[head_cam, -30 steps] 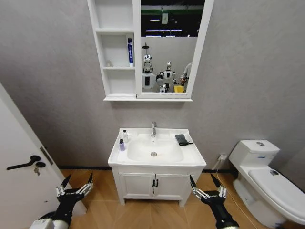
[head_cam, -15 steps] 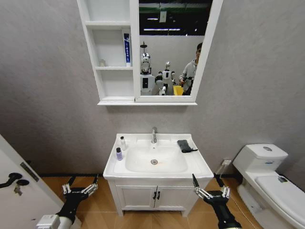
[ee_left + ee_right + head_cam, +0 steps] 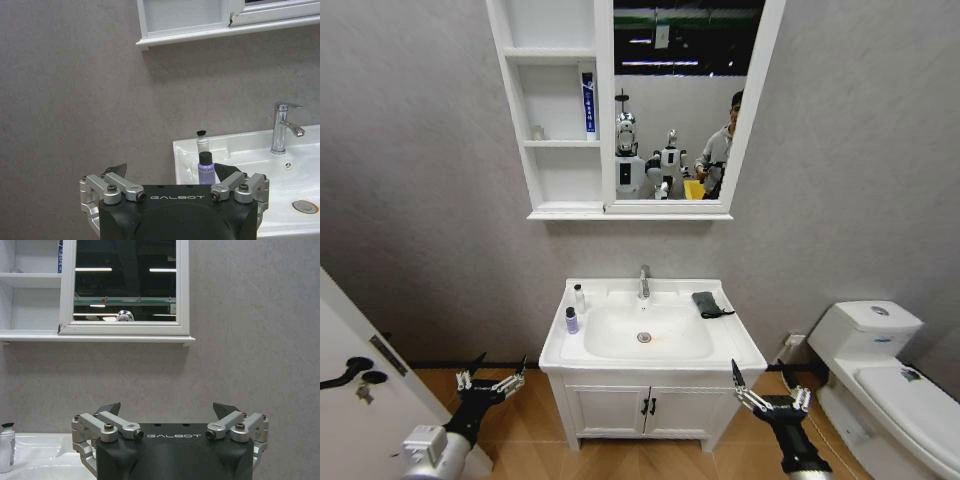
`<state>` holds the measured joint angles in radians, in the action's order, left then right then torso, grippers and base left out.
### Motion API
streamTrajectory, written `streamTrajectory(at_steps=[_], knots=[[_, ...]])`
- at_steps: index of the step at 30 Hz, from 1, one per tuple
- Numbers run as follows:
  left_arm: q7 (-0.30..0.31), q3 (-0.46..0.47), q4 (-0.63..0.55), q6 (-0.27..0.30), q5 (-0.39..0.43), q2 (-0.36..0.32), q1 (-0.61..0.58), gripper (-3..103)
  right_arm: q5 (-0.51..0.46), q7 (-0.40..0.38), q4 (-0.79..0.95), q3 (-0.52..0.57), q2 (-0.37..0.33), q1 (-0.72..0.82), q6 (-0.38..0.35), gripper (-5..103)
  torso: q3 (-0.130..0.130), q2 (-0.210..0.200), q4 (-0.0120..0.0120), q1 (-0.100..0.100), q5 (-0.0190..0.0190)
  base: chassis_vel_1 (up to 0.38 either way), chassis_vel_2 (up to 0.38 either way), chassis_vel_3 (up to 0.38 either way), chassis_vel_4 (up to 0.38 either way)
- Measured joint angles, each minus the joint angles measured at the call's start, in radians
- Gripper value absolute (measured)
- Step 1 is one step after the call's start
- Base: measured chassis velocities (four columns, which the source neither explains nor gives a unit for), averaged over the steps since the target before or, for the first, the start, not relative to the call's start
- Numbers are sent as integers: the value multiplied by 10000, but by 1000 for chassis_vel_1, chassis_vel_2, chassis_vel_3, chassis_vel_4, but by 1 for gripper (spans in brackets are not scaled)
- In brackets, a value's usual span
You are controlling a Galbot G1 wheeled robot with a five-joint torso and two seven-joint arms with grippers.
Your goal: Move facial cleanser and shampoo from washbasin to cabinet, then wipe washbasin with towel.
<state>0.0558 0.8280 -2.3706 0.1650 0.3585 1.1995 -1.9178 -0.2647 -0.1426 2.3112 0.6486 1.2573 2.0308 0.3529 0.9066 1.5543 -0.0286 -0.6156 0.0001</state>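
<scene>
The white washbasin [image 3: 730, 345] stands ahead against the grey wall. A purple bottle [image 3: 571, 321] and a white bottle [image 3: 579, 298], both dark-capped, stand on its left rim. The dark folded towel [image 3: 708, 304] lies on the right rim. Above hangs the cabinet [image 3: 560, 110] with open shelves and a mirror. My left gripper [image 3: 492, 375] is open, low, left of the vanity. My right gripper [image 3: 768, 388] is open, low at the vanity's right corner. The left wrist view shows the open left gripper [image 3: 170, 170] with both bottles [image 3: 206, 168] beyond. In the right wrist view the right gripper [image 3: 167, 407] is open.
A white two-door vanity [image 3: 645, 410] carries the basin. A toilet [image 3: 880, 370] stands at the right, and a white door [image 3: 360, 400] with a dark handle at the left. A blue-and-white tube [image 3: 589, 105] stands on a cabinet shelf. A chrome tap [image 3: 643, 282] rises behind the bowl.
The whole picture has shifted, so the camera has moved; the basin now sits slightly lower in it. Both grippers stay low and open. Nothing on the basin has moved.
</scene>
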Motion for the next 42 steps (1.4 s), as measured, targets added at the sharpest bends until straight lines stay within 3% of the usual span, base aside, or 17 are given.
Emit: streamTrajectory(at_steps=[9, 22, 30, 35, 42], knots=[[-40, -152, -162, -87, -336, 649, -155, 96, 52, 160, -47, -163, 106, 72, 24, 100, -2, 1, -1, 5, -1, -6, 4, 4, -5], [-96, -223, -129, -210, -551, 866, -205, 96, 531, 160, -104, -270, 151, 125, 190, 100, -1, -1, -2, -2, 0, -139, 124, 143, -135], [-710, -641, 706, -594, -1038, 166, 182, 96, 1118, 167, -350, -441, 206, 185, 341, 100, 0, -3, -5, -1, -5, -53, 80, 53, -41], [-905, -1000, 1574, -563, -508, -465, 779, 96, 1247, 186, -523, -428, 225, 250, 498, 100, -3, 3, -1, 11, -1, 31, -27, -31, 15], [-975, -2001, 2386, -498, -243, -683, 1555, 96, 1284, 182, -669, -389, 290, 317, 579, 100, 0, 0, -1, 0, -1, 0, 0, 0, 0]])
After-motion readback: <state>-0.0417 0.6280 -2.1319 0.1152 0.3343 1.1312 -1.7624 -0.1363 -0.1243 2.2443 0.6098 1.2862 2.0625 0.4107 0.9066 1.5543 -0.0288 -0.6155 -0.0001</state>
